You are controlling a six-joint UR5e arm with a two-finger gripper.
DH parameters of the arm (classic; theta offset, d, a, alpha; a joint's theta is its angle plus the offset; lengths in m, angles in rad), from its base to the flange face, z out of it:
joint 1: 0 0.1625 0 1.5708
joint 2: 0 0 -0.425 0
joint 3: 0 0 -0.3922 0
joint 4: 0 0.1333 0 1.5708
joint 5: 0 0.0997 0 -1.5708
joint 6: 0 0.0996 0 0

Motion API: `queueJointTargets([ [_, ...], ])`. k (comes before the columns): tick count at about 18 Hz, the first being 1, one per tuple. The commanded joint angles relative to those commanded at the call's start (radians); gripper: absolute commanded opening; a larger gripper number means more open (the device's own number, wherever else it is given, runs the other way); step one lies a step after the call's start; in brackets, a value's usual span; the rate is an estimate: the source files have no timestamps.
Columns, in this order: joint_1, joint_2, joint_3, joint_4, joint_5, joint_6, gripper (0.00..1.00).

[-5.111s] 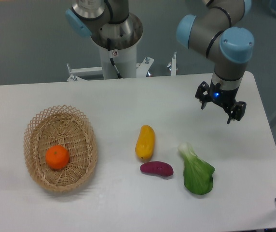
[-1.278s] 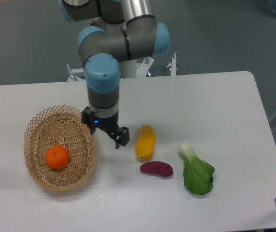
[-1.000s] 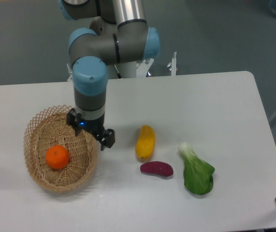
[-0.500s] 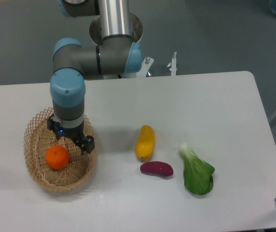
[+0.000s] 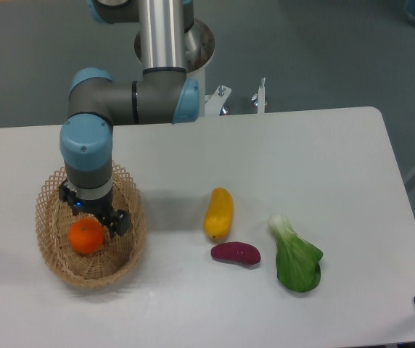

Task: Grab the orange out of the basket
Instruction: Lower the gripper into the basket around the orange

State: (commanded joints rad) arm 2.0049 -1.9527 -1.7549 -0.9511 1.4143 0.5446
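Nearest the camera, the basket (image 5: 56, 262) at the table's (image 5: 265, 145) left, cradling the orange (image 5: 86, 237) on its woven floor. Just above the fruit, the gripper (image 5: 93, 212), fingers parted and holding nothing, poised over the basket's middle. Approach apparently in hand, grasp not yet made; next, likely a straight descent to bracket the orange, then closing.

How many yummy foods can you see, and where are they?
4. The orange is in the basket, under the gripper. The yellow fruit, purple sweet potato and leafy green vegetable lie on the table. The arm might hide more.
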Motion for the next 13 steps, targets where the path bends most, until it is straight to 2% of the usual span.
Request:
queueJointTargets([
  [7,-0.029,-0.029,0.005,0.005,0.002,-0.012,1.00],
  [13,-0.044,-0.063,0.008,0.041,0.014,-0.014,1.00],
])
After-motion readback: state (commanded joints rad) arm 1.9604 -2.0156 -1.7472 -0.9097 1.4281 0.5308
